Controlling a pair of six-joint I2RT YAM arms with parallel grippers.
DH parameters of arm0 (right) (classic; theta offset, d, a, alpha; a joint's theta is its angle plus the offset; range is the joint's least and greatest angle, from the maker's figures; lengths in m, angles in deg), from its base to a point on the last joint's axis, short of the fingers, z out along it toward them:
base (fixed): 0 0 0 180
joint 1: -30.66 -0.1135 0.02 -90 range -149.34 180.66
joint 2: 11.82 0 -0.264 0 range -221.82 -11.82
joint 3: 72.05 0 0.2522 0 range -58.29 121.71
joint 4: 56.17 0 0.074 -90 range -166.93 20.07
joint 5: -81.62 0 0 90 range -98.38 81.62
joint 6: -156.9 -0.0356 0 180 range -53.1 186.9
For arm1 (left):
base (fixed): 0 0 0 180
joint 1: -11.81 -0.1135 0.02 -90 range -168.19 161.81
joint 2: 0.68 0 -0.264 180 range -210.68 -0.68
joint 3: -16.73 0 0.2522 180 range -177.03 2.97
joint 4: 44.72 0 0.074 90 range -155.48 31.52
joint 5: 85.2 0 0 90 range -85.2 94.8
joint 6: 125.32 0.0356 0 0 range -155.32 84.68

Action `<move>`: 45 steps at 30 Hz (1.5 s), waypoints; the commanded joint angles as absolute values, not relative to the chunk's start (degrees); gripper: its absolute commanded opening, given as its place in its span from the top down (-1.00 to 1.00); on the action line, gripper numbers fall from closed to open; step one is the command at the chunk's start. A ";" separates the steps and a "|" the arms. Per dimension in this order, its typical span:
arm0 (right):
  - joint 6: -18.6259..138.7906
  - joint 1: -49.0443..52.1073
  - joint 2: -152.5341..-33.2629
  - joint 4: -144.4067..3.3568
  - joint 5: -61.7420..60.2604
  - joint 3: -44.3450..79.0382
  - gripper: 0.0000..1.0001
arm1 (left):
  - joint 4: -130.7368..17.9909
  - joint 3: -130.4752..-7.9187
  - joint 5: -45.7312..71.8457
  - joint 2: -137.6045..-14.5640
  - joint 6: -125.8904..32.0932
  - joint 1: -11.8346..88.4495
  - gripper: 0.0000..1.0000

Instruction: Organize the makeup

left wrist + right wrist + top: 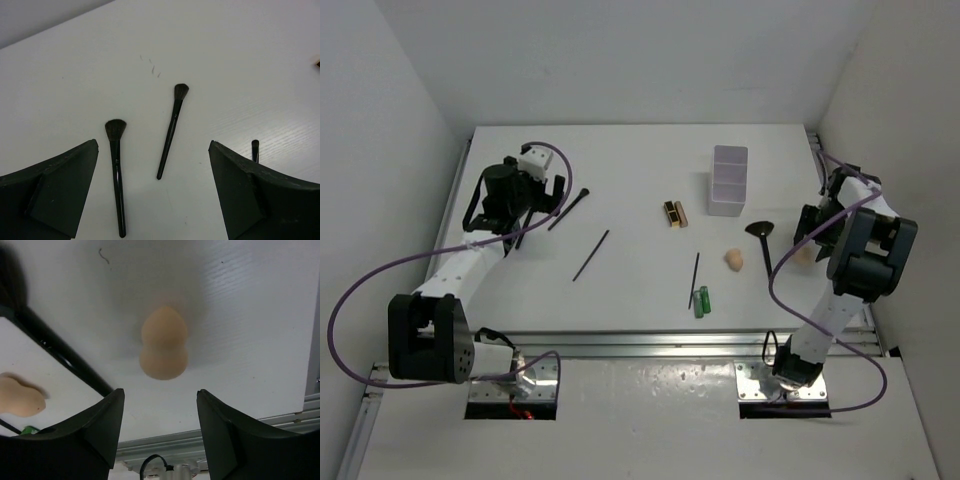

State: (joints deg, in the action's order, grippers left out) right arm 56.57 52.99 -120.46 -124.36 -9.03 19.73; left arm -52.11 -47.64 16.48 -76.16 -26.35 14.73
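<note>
Carefully lower the released left gripper [153,145] astride the brush [169,137] at mid-frame of the wrist view (not its twin at lower left), then clench on the handle, clear of the bristles.

We are looking at a white table [620,180]. The brushes [171,132] are showing black from handle to bristles, and the thin sticks [591,255] are showing black too. The case [674,213] is pairing black with gold, and the small tubes [701,300] are showing bright green. The sponges [164,345] are glowing peach (a soft orange-beige). The box [728,180] is reading white. The cables [360,290] are running purple beside black-and-white arms [460,270].
</note>
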 commanded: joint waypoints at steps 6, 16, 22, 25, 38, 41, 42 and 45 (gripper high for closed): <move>56.97 53.95 -126.51 -121.87 -8.82 22.21 -0.12 | -53.12 -47.30 17.54 -75.74 -26.62 14.80 -0.98; 56.96 53.69 -128.28 -120.12 -8.91 21.79 0.97 | -54.79 -47.83 17.54 -76.96 -26.62 14.80 -0.98; 60.64 50.88 -121.07 -119.15 -12.15 20.46 1.00 | -54.79 -47.83 17.54 -77.49 -27.15 14.80 -0.98; 62.50 47.20 -116.59 -117.22 -14.18 21.25 1.00 | -54.26 -47.31 18.07 -78.11 -27.75 14.80 -0.98; 60.40 31.10 -114.03 -96.15 -8.65 27.32 1.00 | -53.73 -47.30 18.59 -78.64 -28.29 14.80 -0.98; 59.78 27.94 -116.93 -91.48 -8.73 28.19 1.00 | -53.73 -46.77 18.07 -78.11 -28.29 14.80 -0.98; 59.34 27.24 -117.98 -90.24 -8.65 28.28 1.00 | -53.73 -46.77 18.07 -77.59 -28.29 14.80 -0.98; 58.28 26.71 -120.54 -88.31 -8.91 29.51 1.00 | -53.73 -46.25 18.07 -77.58 -28.29 14.80 -0.98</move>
State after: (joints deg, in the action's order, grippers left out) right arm 60.20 26.87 -118.91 -94.64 -9.14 26.99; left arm -55.14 -46.85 17.48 -78.57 -27.48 14.73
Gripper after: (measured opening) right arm 0.036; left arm 0.986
